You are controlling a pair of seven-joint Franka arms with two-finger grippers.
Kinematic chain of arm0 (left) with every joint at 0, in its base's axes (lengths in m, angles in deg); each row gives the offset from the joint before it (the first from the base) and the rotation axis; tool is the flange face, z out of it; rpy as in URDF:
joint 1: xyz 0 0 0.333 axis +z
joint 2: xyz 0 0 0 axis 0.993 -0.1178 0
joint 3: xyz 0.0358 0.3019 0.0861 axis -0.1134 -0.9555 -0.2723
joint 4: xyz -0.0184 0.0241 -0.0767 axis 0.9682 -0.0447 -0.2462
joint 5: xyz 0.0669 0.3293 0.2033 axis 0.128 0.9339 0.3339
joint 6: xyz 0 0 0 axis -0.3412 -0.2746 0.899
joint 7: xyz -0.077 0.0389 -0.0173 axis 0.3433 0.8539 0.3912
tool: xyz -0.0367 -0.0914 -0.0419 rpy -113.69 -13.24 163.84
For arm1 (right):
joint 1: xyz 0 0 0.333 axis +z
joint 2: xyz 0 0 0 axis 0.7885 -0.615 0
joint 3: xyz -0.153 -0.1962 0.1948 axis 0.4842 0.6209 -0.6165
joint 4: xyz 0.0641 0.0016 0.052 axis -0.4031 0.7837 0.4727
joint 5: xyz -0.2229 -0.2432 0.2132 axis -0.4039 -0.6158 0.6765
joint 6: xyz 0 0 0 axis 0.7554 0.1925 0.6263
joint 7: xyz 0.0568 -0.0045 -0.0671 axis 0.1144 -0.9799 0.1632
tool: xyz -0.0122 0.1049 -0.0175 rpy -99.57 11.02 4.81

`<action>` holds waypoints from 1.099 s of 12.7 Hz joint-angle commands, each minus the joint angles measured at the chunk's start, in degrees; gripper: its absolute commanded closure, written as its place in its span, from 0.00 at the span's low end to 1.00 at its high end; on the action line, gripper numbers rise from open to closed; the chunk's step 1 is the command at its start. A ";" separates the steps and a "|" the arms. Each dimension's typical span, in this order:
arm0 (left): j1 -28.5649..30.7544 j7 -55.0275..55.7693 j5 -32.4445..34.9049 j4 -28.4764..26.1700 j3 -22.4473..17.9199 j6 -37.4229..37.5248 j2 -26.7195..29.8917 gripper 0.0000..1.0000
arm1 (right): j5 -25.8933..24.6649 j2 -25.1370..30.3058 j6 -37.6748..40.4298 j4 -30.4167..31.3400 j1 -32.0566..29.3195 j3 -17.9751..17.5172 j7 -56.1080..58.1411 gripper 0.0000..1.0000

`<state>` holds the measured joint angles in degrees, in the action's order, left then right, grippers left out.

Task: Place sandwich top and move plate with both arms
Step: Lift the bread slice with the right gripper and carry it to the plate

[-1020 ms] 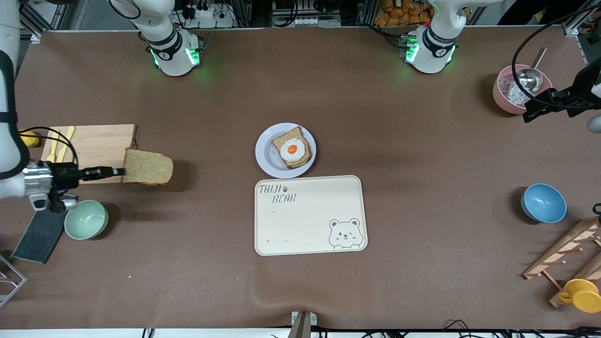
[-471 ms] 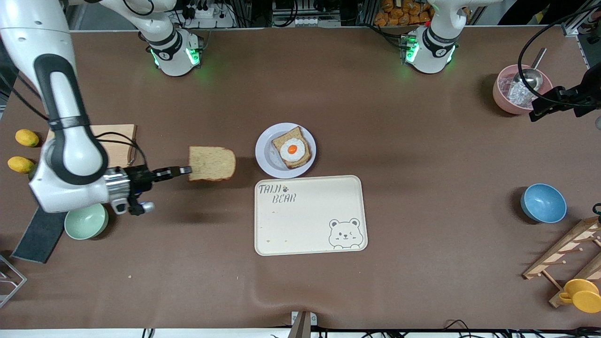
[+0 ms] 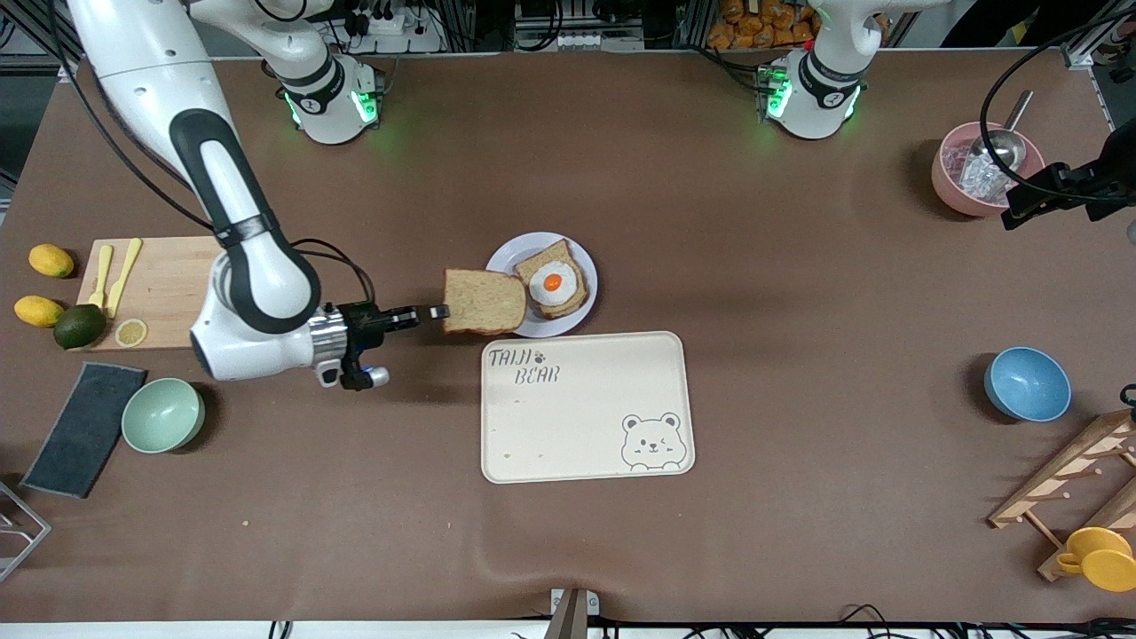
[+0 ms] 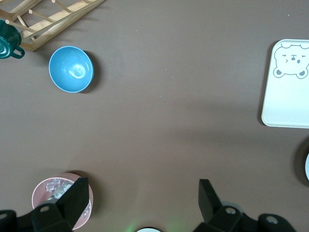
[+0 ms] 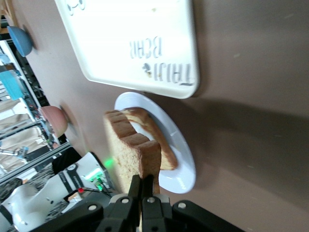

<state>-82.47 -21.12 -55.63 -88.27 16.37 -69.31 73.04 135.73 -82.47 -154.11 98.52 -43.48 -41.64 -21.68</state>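
light: bright, even, overhead | shadows: soft beside arm and bowls | glare: tray [image 5: 140, 43] washed out | blur: right wrist background soft

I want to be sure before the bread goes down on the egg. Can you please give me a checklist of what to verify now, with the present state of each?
1. Right gripper shut on the sandwich top: ok.
2. Sandwich top centred over the egg slice: not ok, it hangs over the plate edge toward the right arm's end.
3. Sandwich top level: cannot tell.
4. Egg slice lying inside the plate: ok.
5. Left gripper open, waiting near the pink bowl: ok.
6. Tray apart from the plate: cannot tell.
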 commanded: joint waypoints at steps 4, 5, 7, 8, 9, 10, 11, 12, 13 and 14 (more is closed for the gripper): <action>-0.06 -0.73 1.26 -0.11 0.47 0.11 0.36 0.00 | 6.28 1.00 -3.50 4.61 4.52 0.53 -0.51 1.00; -0.15 -0.73 1.26 -0.20 0.47 0.11 0.19 0.00 | 6.28 1.00 -5.08 5.49 5.48 0.53 -0.51 1.00; -0.15 -0.73 1.26 -0.20 0.56 0.11 0.01 0.00 | 8.55 1.17 -8.42 7.51 7.93 0.53 -0.43 1.00; -0.24 -0.65 1.26 -0.20 0.56 0.02 -0.08 0.00 | 8.92 1.43 -10.09 8.13 9.08 0.53 -0.43 1.00; -0.24 -0.65 1.35 -0.20 0.56 0.02 -0.08 0.00 | 9.01 1.44 -12.11 9.01 9.88 0.44 -0.43 1.00; -0.15 -0.73 1.35 -0.29 0.56 0.02 -0.08 0.00 | 9.70 1.35 -13.69 9.45 10.58 0.44 -0.43 1.00; -0.06 -0.73 1.35 -0.20 0.56 0.02 -0.08 0.00 | 10.76 1.26 -14.32 9.72 11.20 0.53 -0.16 1.00; 0.11 -0.73 1.35 -0.29 0.56 0.02 -0.08 0.00 | 11.03 1.17 -14.67 10.07 11.38 0.53 -0.07 1.00; 0.20 -0.73 1.35 -0.29 0.56 0.02 0.01 0.00 | 11.38 1.00 -15.11 10.07 11.64 0.53 -0.07 1.00; 0.20 -0.82 1.26 -0.29 0.48 0.11 0.19 0.00 | 12.34 0.91 -15.12 10.16 11.90 0.53 -0.07 0.98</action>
<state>-82.49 -21.13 -55.63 -88.47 16.71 -69.30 72.73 145.54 -82.47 -168.72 107.46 -32.34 -41.63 -21.92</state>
